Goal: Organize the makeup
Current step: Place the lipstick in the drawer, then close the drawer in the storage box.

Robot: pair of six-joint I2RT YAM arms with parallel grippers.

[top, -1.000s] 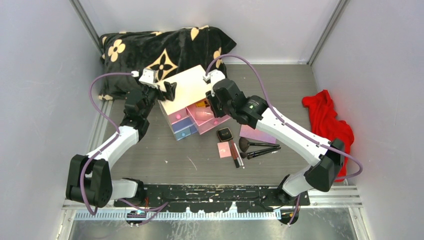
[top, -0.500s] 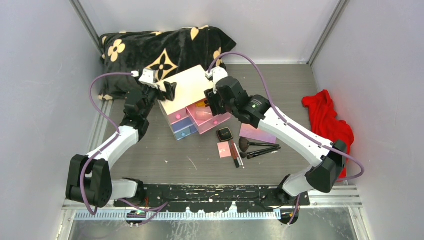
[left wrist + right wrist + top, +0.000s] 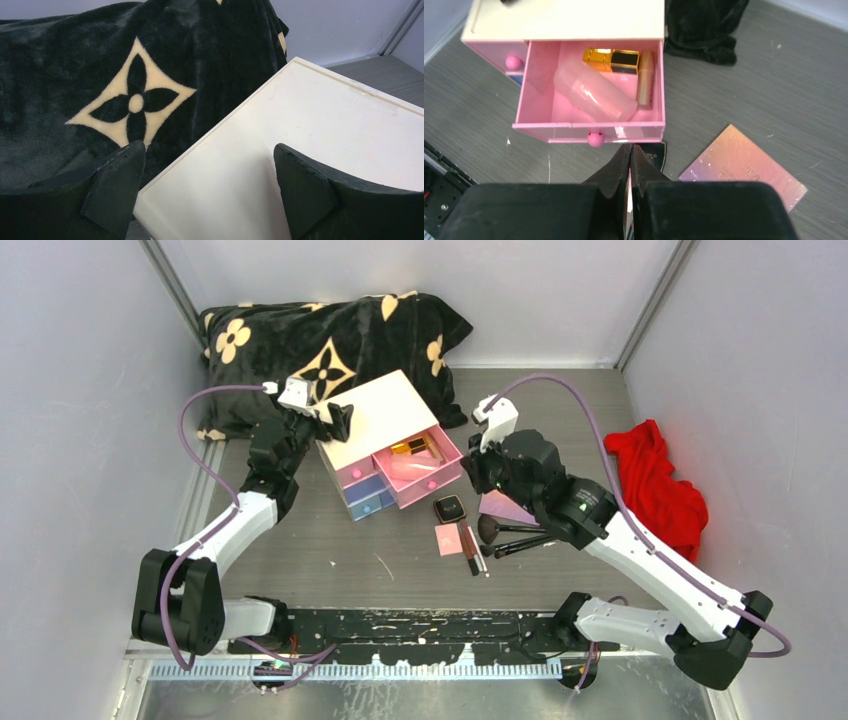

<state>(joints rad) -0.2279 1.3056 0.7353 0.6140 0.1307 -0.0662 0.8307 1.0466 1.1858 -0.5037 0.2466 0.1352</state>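
The white chest [image 3: 378, 417] has its pink top drawer [image 3: 418, 468] pulled out. In the right wrist view the drawer [image 3: 536, 107] holds a clear jar [image 3: 594, 97], a gold and black tube [image 3: 611, 58] and a slim tube [image 3: 646, 80]. On the table lie a black compact [image 3: 449, 508], a pink compact [image 3: 449, 539], slim tubes [image 3: 473, 548], two brushes [image 3: 517, 535] and the iridescent palette [image 3: 744, 167]. My right gripper [image 3: 630, 150] is shut and empty, just in front of the drawer and above the black compact. My left gripper [image 3: 207, 150] is open over the chest's top back corner.
A black blanket with cream flowers [image 3: 320, 335] lies behind the chest. A red cloth [image 3: 655, 485] lies at the right wall. Walls close in on the left, the back and the right. The black mounting rail [image 3: 430, 625] runs along the near edge.
My right arm has drawn back from the open drawer, to the right and toward the near side, so the drawer's contents now show. The left arm has not moved.
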